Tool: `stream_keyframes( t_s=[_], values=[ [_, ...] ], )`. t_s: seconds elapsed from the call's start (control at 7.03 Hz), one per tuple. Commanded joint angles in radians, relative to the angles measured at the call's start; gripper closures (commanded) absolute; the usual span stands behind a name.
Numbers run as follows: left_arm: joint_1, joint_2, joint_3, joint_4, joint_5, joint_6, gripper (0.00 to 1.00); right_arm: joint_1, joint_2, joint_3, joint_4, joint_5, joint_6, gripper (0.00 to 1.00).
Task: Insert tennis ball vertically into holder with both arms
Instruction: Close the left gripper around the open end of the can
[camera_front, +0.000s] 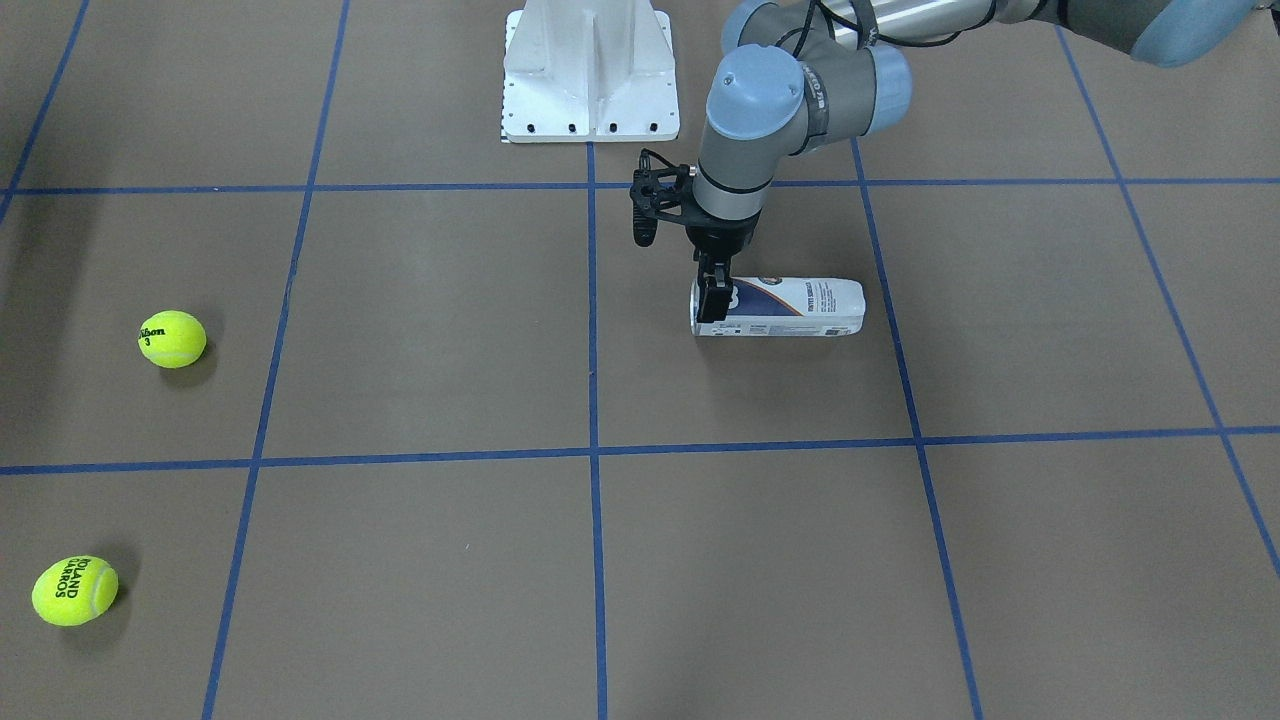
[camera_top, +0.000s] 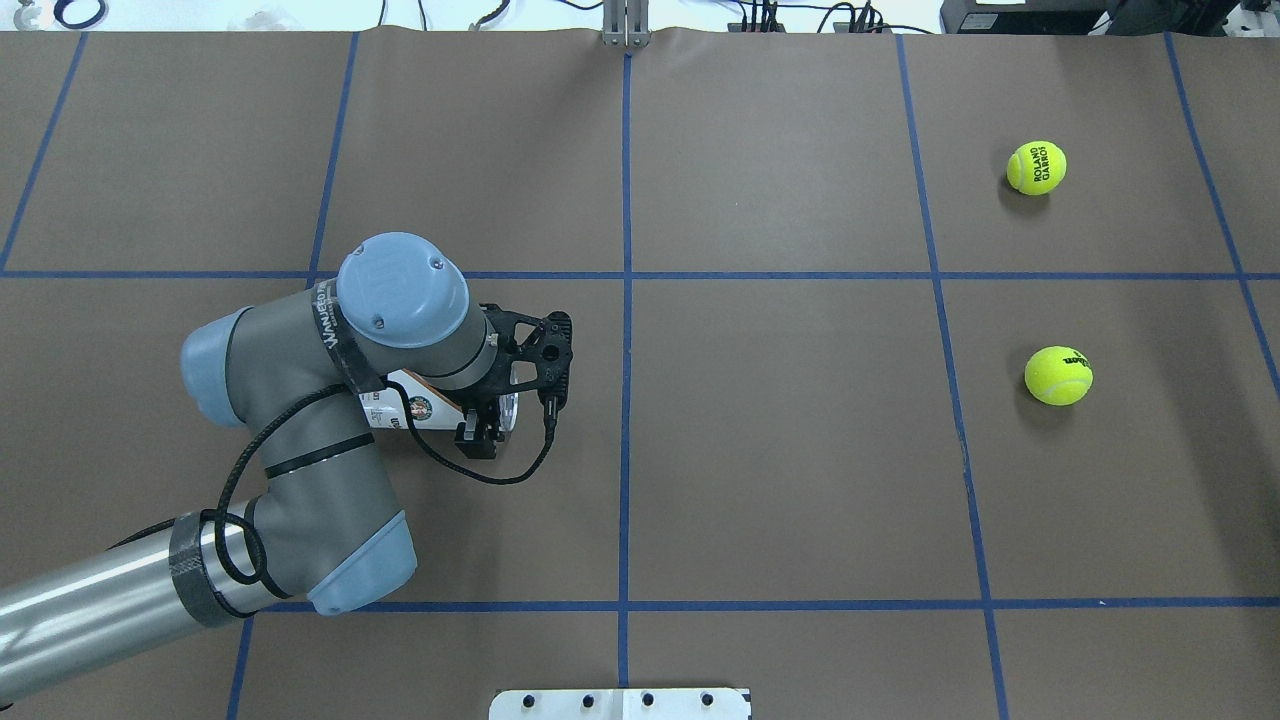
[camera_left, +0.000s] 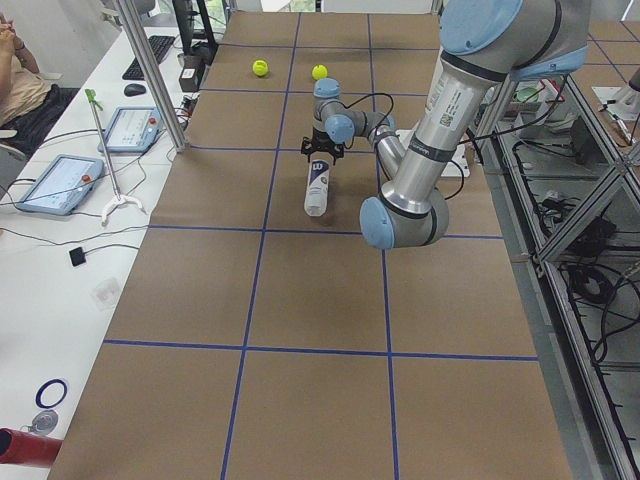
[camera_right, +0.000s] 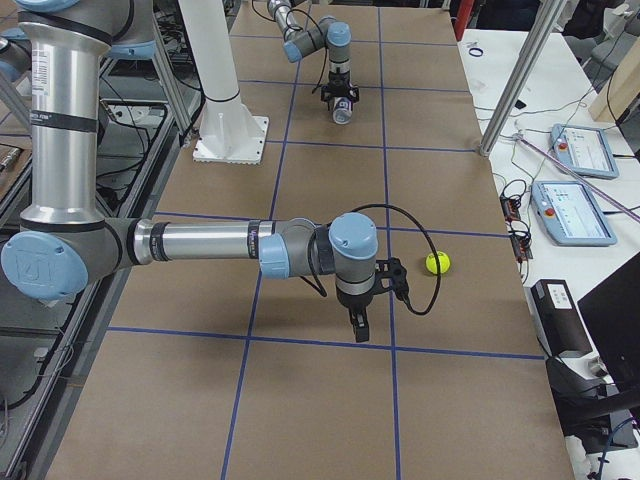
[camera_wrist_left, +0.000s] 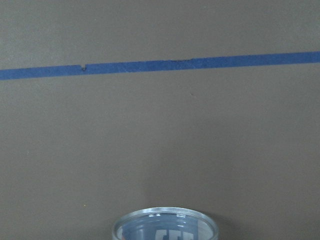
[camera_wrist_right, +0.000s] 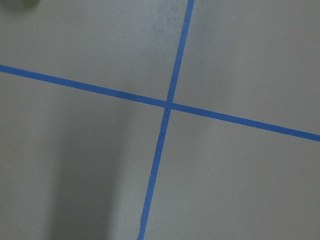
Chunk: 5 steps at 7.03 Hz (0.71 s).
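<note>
Clear-plastic holder (camera_front: 790, 308) lies on its side on the table (camera_front: 760, 560), in the grid square ahead of the white pedestal base (camera_front: 590, 75). Its silver-rimmed mouth points toward the centre tape line. It is not upright and holds no ball.

Left gripper (camera_front: 712, 300) comes down from above at the rim end of the holder, its fingers still above the can. The fingers are open, not clamped. The left wrist view shows the rim at its bottom edge and no fingers.

Right gripper (camera_right: 358, 325) hangs over bare table on the robot's right side. It appears only in the right side view, so its opening cannot be judged.

Two tennis balls rest on that side, well apart from the holder: the Wilson ball (camera_front: 172, 339) and the Roland Garros ball (camera_front: 75, 591). Neither is touched.

Step in hand, as judged: acquiring the holder, before any ball handling.

Next move, as judged:
1. Take a firm hold near the rim.
2. Rotate the holder until the mouth faces straight up, and keep it steady.
3. Send the right arm to pick up a ball.

Caution: the smooth cylinder may roll or slip while being tilted.
</note>
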Motion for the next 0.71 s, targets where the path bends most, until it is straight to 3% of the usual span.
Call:
stream_keyframes(
  t_s=[0.0,0.57],
  values=[
    [0.008,-0.024,0.058,-0.01,0.0,-0.001,0.01,0.0,0.0,0.0,0.0,0.0,0.0,0.0],
    [0.015,-0.027,0.106,-0.033,0.0,0.001,0.01,0.0,0.0,0.001,0.0,0.0,0.002,0.0]
  ],
)
